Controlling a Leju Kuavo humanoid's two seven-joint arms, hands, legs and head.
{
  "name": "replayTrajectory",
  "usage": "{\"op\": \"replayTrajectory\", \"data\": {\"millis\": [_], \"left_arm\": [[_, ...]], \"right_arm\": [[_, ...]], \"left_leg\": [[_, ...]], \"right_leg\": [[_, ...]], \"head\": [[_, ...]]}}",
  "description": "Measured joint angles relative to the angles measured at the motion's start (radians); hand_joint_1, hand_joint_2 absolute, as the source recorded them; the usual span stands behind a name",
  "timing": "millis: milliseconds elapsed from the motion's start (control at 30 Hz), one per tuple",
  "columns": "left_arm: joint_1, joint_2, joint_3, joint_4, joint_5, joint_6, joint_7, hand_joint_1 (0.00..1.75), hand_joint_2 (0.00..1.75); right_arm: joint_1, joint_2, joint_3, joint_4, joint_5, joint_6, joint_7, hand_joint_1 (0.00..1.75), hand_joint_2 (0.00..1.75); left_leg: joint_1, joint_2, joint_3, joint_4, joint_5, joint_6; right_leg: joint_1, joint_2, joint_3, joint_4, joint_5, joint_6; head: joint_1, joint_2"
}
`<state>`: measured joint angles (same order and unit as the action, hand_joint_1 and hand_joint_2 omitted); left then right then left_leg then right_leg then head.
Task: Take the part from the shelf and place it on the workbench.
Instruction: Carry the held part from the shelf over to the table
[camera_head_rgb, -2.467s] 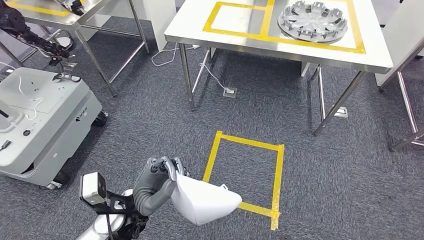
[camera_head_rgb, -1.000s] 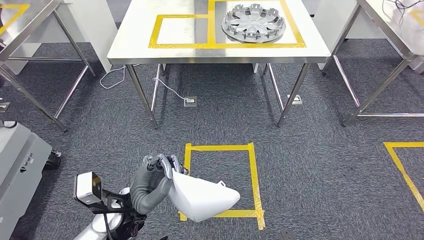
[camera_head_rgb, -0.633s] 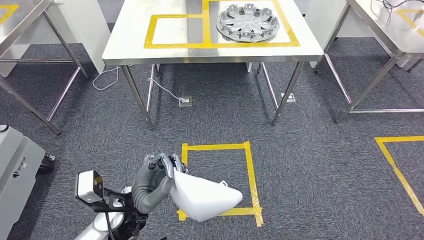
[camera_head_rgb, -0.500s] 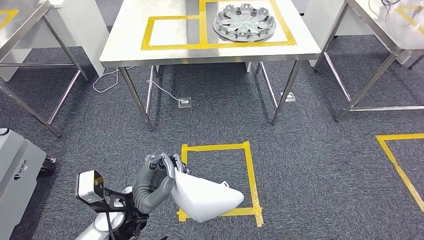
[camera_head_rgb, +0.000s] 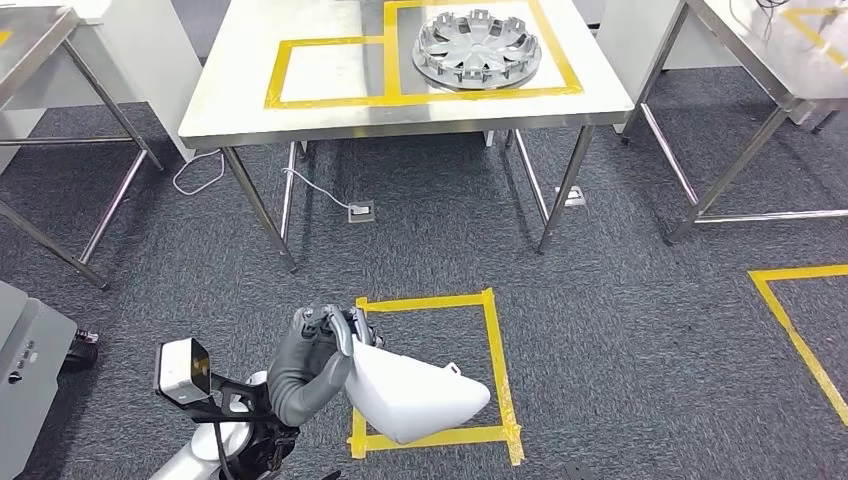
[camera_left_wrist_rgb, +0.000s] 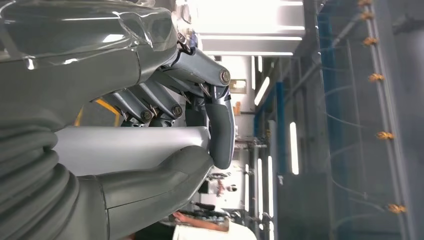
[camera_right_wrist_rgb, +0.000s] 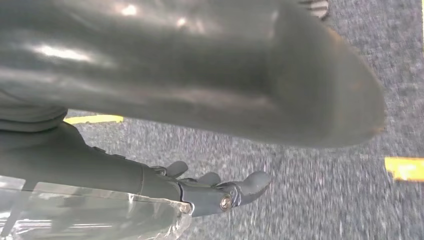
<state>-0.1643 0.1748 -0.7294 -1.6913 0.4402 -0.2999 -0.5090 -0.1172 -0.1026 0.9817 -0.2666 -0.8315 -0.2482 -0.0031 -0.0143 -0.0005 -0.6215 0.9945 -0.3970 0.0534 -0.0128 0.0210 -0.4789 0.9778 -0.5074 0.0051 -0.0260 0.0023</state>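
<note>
My left hand (camera_head_rgb: 322, 342) grips a smooth white shell-shaped part (camera_head_rgb: 415, 395) by its edge, low in the head view and above the carpet. In the left wrist view the fingers (camera_left_wrist_rgb: 150, 102) and thumb (camera_left_wrist_rgb: 220, 130) clamp the part's pale rim (camera_left_wrist_rgb: 130, 147). The steel workbench (camera_head_rgb: 240, 100) stands ahead, marked with yellow tape; its left taped box (camera_head_rgb: 325, 70) is bare and a silver hubcap (camera_head_rgb: 477, 47) lies in the right one. My right hand (camera_right_wrist_rgb: 210, 192) hangs over the carpet with fingers apart and nothing in it.
A yellow taped square (camera_head_rgb: 493, 340) marks the floor just ahead of me. Another steel table (camera_head_rgb: 770, 60) stands at the right, a third (camera_head_rgb: 30, 30) at the left, and a grey cart (camera_head_rgb: 25, 350) sits near left. A floor socket (camera_head_rgb: 361, 212) with a cable lies under the workbench.
The camera has turned and moved: the workbench and floor square now sit more squarely ahead, and the grey cart has slid to the left edge. My left hand still holds the part.
</note>
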Motion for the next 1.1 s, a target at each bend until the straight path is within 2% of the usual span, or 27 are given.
{"op": "replayTrajectory", "data": {"millis": [67,100,167,233,267,300,333,367,400,433,467,533,567,600,667,733,767,800,833,867,933,967,1000,1033,1100], "left_arm": [[-0.001,-0.001,0.0,-0.001,0.0,0.0,0.001,1.75,1.75],[-0.003,-0.003,0.0,-0.001,0.0,-0.001,0.001,1.75,1.75],[-0.005,-0.006,0.0,0.0,0.0,-0.001,0.002,1.75,1.75],[-0.003,-0.007,-0.001,0.0,0.0,-0.001,0.003,1.75,1.75],[-0.001,-0.007,-0.002,0.0,0.0,-0.001,0.003,1.75,1.75],[0.001,-0.007,-0.002,0.0,0.0,-0.001,0.003,1.75,1.75],[0.003,-0.007,-0.002,0.0,0.0,-0.001,0.003,1.75,1.75],[0.003,-0.006,-0.002,0.0,0.0,-0.001,0.003,1.75,1.75],[0.004,-0.006,-0.003,0.0,-0.001,0.0,0.003,1.75,1.75],[0.003,-0.006,-0.003,0.001,-0.001,0.0,0.003,1.75,1.75],[0.003,-0.006,-0.002,0.001,-0.002,0.0,0.003,1.75,1.75],[0.002,-0.005,-0.001,0.0,-0.003,0.0,0.003,1.75,1.75],[0.003,-0.005,-0.001,0.0,-0.003,0.0,0.003,1.75,1.75],[0.002,-0.005,0.0,0.0,-0.003,0.0,0.002,1.75,1.75],[0.003,-0.004,0.001,0.0,-0.003,0.0,0.001,1.75,1.75],[0.006,-0.002,0.001,-0.001,-0.004,0.0,0.001,1.75,1.75],[0.007,-0.001,0.001,-0.001,-0.004,0.0,0.001,1.75,1.75],[0.008,0.0,0.001,-0.001,-0.004,0.0,0.001,1.75,1.75],[0.009,0.0,0.001,-0.001,-0.004,0.0,0.001,1.75,1.75],[0.009,0.0,0.002,-0.001,-0.005,0.0,0.001,1.75,1.75],[0.009,0.001,0.003,-0.001,-0.005,0.0,0.001,1.75,1.75],[0.01,0.002,0.004,-0.001,-0.006,-0.001,0.001,1.75,1.75],[0.01,0.002,0.005,-0.002,-0.007,-0.001,0.0,1.75,1.75],[0.01,0.002,0.005,-0.002,-0.008,-0.001,0.0,1.75,1.75],[0.01,0.0,0.004,-0.003,-0.01,-0.001,0.0,1.75,1.75]], "right_arm": [[0.002,-0.001,-0.004,0.0,0.001,-0.002,-0.001,0.0,0.0],[0.001,-0.001,-0.006,0.0,0.002,-0.002,-0.002,0.0,0.0],[-0.002,-0.002,-0.008,0.0,0.004,-0.003,-0.003,0.0,0.0],[-0.002,-0.004,-0.009,0.0,0.005,-0.008,-0.003,0.0,0.0],[0.001,-0.005,-0.009,0.0,0.006,-0.011,-0.003,0.0,0.0],[0.003,-0.005,-0.009,0.0,0.006,-0.014,-0.003,0.0,0.0],[0.005,-0.006,-0.01,0.0,0.007,-0.017,-0.003,0.0,0.0],[0.006,-0.006,-0.01,0.0,0.007,-0.018,-0.003,0.0,0.0],[0.006,-0.006,-0.01,0.0,0.008,-0.018,-0.003,0.0,0.0],[0.006,-0.005,-0.01,0.0,0.009,-0.018,-0.003,0.0,0.0],[0.006,-0.004,-0.01,0.0,0.009,-0.018,-0.003,0.0,0.0],[0.006,-0.002,-0.01,0.0,0.012,-0.018,-0.004,0.0,0.0],[0.006,-0.001,-0.01,0.0,0.013,-0.018,-0.004,0.0,0.0],[0.005,-0.001,-0.01,0.0,0.013,-0.018,-0.004,0.0,0.0],[0.006,-0.001,-0.01,0.0,0.014,-0.018,-0.005,0.0,0.0],[0.006,-0.001,-0.01,0.0,0.014,-0.018,-0.005,0.0,0.0],[0.007,-0.001,-0.01,0.0,0.014,-0.019,-0.004,0.0,0.0],[0.008,-0.001,-0.01,0.0,0.014,-0.018,-0.004,0.0,0.0],[0.008,-0.001,-0.01,0.0,0.014,-0.018,-0.005,0.0,0.0],[0.008,0.0,-0.011,0.0,0.014,-0.018,-0.005,0.0,0.0],[0.007,0.007,-0.013,0.0,0.014,-0.018,-0.006,0.0,0.0],[0.006,0.011,-0.014,0.0,0.014,-0.018,-0.006,0.0,0.0],[0.005,0.013,-0.015,-0.001,0.014,-0.018,-0.007,0.0,0.0],[0.003,0.012,-0.016,-0.001,0.015,-0.018,-0.008,0.0,0.0],[0.002,0.009,-0.018,-0.001,0.016,-0.018,-0.009,0.0,0.0]], "left_leg": [[0.003,-0.002,0.026,-0.023,-0.004,0.008],[0.006,-0.002,0.042,-0.031,-0.007,0.011],[0.009,-0.002,0.064,-0.042,-0.015,0.012],[0.01,-0.004,0.077,-0.042,-0.031,0.01],[0.01,-0.005,0.086,-0.042,-0.039,0.007],[0.011,-0.007,0.098,-0.041,-0.049,0.003],[0.014,-0.007,0.113,-0.041,-0.06,-0.002],[0.015,-0.007,0.124,-0.041,-0.073,-0.008],[0.015,-0.006,0.137,-0.037,-0.087,-0.015],[0.013,-0.006,0.145,-0.035,-0.1,-0.022],[0.011,-0.004,0.149,-0.034,-0.112,-0.028],[0.012,-0.002,0.157,-0.026,-0.122,-0.037],[0.016,-0.001,0.153,-0.011,-0.121,-0.04],[0.019,-0.001,0.136,0.024,-0.119,-0.044],[0.023,0.0,0.055,0.151,-0.137,-0.055],[0.024,0.0,-0.044,0.279,-0.191,-0.062],[0.024,0.0,-0.077,0.305,-0.213,-0.062],[0.023,0.0,-0.094,0.298,-0.217,-0.058],[0.021,0.0,-0.094,0.259,-0.195,-0.049],[0.016,-0.001,-0.084,0.198,-0.148,-0.035],[-0.006,-0.009,-0.058,0.07,-0.036,0.003],[-0.016,-0.018,-0.048,0.032,-0.002,0.017],[-0.023,-0.026,-0.041,0.009,0.011,0.025],[-0.024,-0.033,-0.028,0.0,0.008,0.026],[-0.017,-0.031,0.003,-0.013,0.011,0.028]], "right_leg": [[-0.001,-0.004,0.004,0.016,0.003,0.012],[-0.001,-0.006,-0.009,0.043,0.001,0.014],[-0.004,-0.009,-0.078,0.154,-0.02,0.015],[-0.007,-0.009,-0.171,0.268,-0.061,0.014],[-0.009,-0.009,-0.2,0.286,-0.071,0.016],[-0.011,-0.01,-0.212,0.27,-0.063,0.022],[-0.014,-0.012,-0.204,0.218,-0.034,0.034],[-0.018,-0.015,-0.186,0.146,0.011,0.05],[-0.02,-0.023,-0.169,0.08,0.056,0.06],[-0.02,-0.028,-0.152,0.033,0.089,0.056],[-0.019,-0.032,-0.143,0.01,0.109,0.045],[-0.016,-0.028,-0.132,0.007,0.107,0.012],[-0.016,-0.025,-0.127,0.007,0.104,0.004],[-0.017,-0.022,-0.12,0.007,0.099,-0.004],[-0.015,-0.019,-0.105,0.006,0.086,-0.016],[-0.011,-0.016,-0.087,0.006,0.068,-0.023],[-0.009,-0.013,-0.076,0.006,0.058,-0.024],[-0.006,-0.01,-0.062,0.006,0.048,-0.024],[-0.001,-0.007,-0.046,0.006,0.036,-0.025],[0.003,-0.006,-0.029,0.005,0.025,-0.026],[0.01,-0.001,-0.002,0.002,0.002,-0.023],[0.013,0.0,0.008,-0.003,-0.009,-0.022],[0.017,0.002,0.019,-0.002,-0.013,-0.018],[0.021,0.003,0.029,-0.001,-0.016,-0.012],[0.023,-0.001,0.037,0.03,-0.022,-0.005]], "head": [[-0.001,0.0],[0.0,0.0],[0.003,0.0],[0.004,0.0],[0.004,0.0],[0.004,0.0],[0.005,0.0],[0.005,0.0],[0.007,0.0],[0.008,0.0],[0.009,0.0],[0.008,0.0],[0.008,0.0],[0.008,0.0],[0.007,0.0],[0.006,0.0],[0.006,0.0],[0.006,0.0],[0.006,0.0],[0.006,0.0],[0.007,0.0],[0.007,0.0],[0.007,0.0],[0.006,0.0],[0.007,0.0]]}}
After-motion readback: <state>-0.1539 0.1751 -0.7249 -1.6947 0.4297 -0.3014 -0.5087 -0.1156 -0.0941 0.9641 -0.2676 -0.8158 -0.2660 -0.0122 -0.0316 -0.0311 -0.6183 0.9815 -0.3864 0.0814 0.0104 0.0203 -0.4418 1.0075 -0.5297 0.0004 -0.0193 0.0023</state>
